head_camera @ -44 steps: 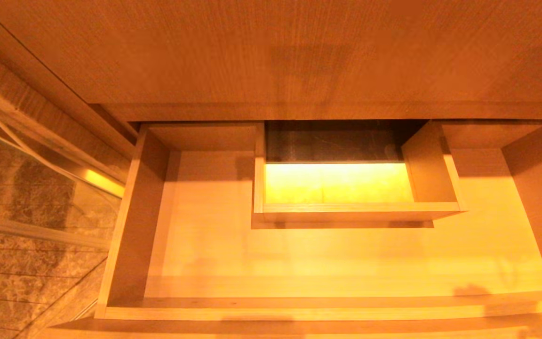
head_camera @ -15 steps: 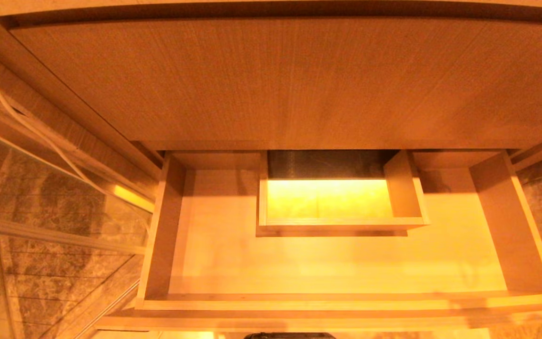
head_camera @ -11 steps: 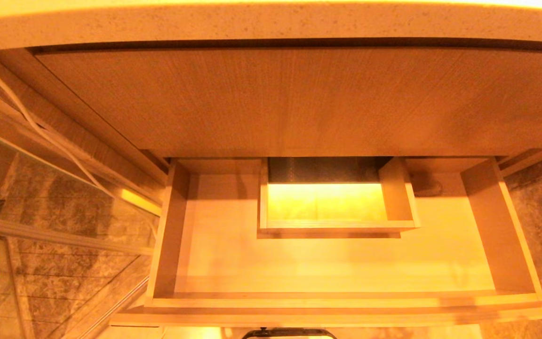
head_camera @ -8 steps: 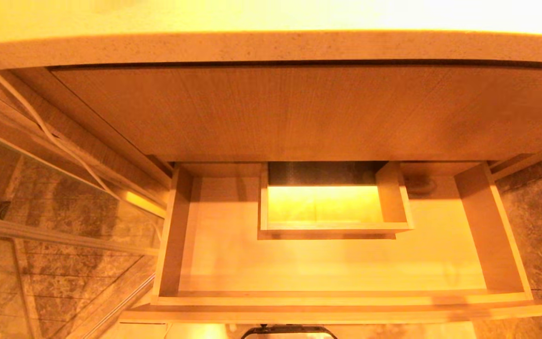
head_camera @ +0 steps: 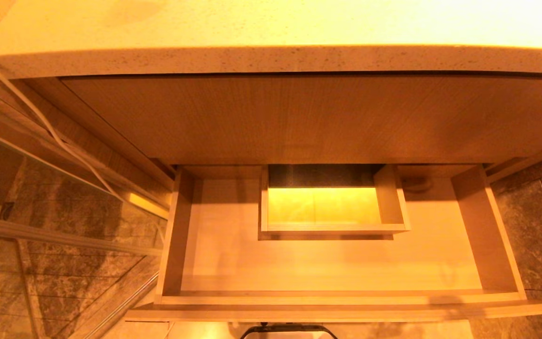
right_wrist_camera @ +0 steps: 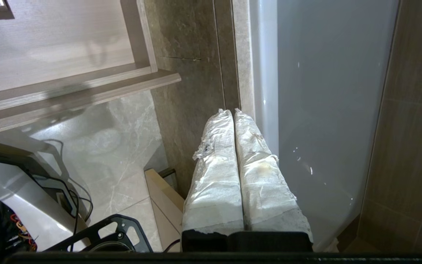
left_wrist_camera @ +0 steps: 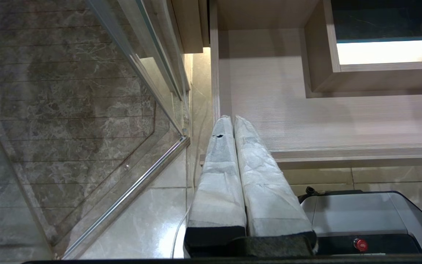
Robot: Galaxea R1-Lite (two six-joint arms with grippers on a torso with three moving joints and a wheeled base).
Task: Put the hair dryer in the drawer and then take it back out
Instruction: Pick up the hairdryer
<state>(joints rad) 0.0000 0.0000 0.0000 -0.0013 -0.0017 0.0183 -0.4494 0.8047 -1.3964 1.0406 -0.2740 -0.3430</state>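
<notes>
At the left of the head view a grey-brown marble tiled floor (head_camera: 40, 263) lies behind a clear glass shower panel (head_camera: 64, 207). The left tool (left_wrist_camera: 230, 119), its two white-wrapped fingers (left_wrist_camera: 216, 176) pressed together with nothing between them, points down at the left front corner of the drawer, over the pale floor tile beside the glass. It does not show in the head view.

In the centre, the wide, shallow light wood-grain drawer (head_camera: 327, 299) stands pulled out below a plain wood panel (head_camera: 299, 117) and a speckled pale stone worktop (head_camera: 271, 59). A boxed rectangular cut-out (head_camera: 334, 228) sits at the middle back of it, lit yellow inside. No hair dryer shows in any view.

To the right, the right tool (right_wrist_camera: 232, 112) hangs past the drawer's right front corner, white-wrapped fingers shut together and empty, pointing down beside a smooth pale grey panel (right_wrist_camera: 324, 110).
</notes>
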